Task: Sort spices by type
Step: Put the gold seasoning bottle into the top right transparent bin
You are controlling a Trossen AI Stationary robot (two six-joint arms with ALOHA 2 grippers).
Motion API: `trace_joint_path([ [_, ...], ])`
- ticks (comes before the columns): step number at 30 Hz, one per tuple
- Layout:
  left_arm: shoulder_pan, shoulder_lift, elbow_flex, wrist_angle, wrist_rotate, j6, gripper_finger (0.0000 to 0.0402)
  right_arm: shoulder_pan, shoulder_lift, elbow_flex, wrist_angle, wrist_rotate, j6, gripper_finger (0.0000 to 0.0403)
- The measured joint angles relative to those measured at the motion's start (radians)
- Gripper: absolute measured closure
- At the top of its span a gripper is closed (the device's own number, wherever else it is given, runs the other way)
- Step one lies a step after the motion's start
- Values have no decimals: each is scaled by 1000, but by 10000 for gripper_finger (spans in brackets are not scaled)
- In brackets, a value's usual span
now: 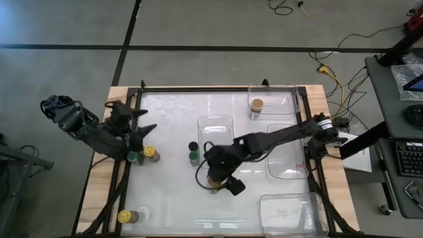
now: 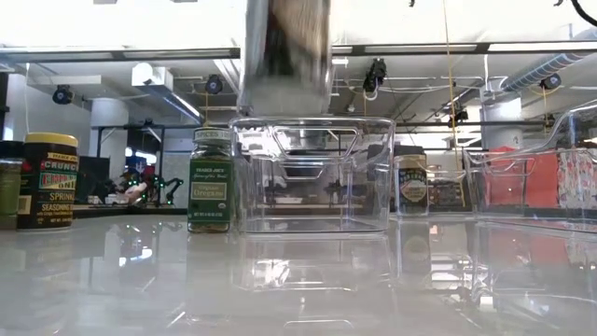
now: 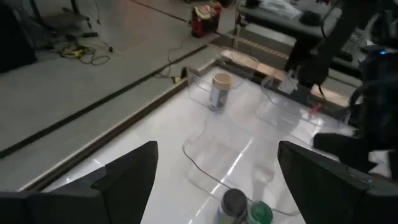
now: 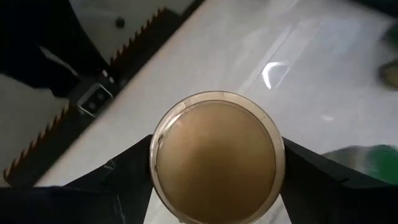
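Note:
My right gripper [image 1: 218, 177] reaches to the table's middle and is shut on a tan-lidded spice jar [image 4: 217, 155]; in the low view that jar [image 2: 284, 56] shows blurred, above the table. My left gripper [image 1: 135, 129] waits open near the left edge, above a green-lidded jar [image 1: 134, 157] and a yellow-lidded jar [image 1: 151, 153]. A black-lidded jar [image 1: 193, 146] and a green-lidded jar [image 1: 193, 157] stand upright at centre. Another tan-lidded jar [image 1: 257, 104] stands in the far clear tray. A yellow-lidded jar [image 1: 124, 216] stands near the front left corner. My right gripper pinches the tan-lidded jar between its two fingers [image 4: 134, 165], one on each side of the body just under the lid's rim [image 4: 163, 155]. The fingers come from above, pointing down. The jar stands upright in the hold, lifted clear of the table in the low view.
Several clear plastic trays lie on the white table: one behind the centre [image 1: 215, 129], one at the far right [image 1: 284, 96], one at the right [image 1: 289, 158], one at the near right [image 1: 291, 213]. A dark frame [image 1: 198, 88] rims the table.

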Motion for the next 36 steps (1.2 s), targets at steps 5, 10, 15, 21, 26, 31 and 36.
trace_joint_path([
  [5,0,-49,-44,19,41,5,86,-33,-147,6,-37,45,125,129],
  [10,0,-75,-200,292,193,87,86,-77,-297,-10,-239,285,190,132],
  [15,21,-75,-445,711,380,177,86,-168,-439,-32,-425,488,271,128],
  [21,91,-77,-660,1231,539,350,86,-359,-601,-151,-471,544,254,133],
  [26,143,-85,-687,1347,596,405,86,-587,-719,-308,-462,489,112,131],
  [31,166,-87,-660,1343,487,413,86,-864,-776,-483,-360,278,-4,127],
  [36,171,-82,-614,1352,371,417,86,-1077,-801,-630,-273,163,-157,133],
])
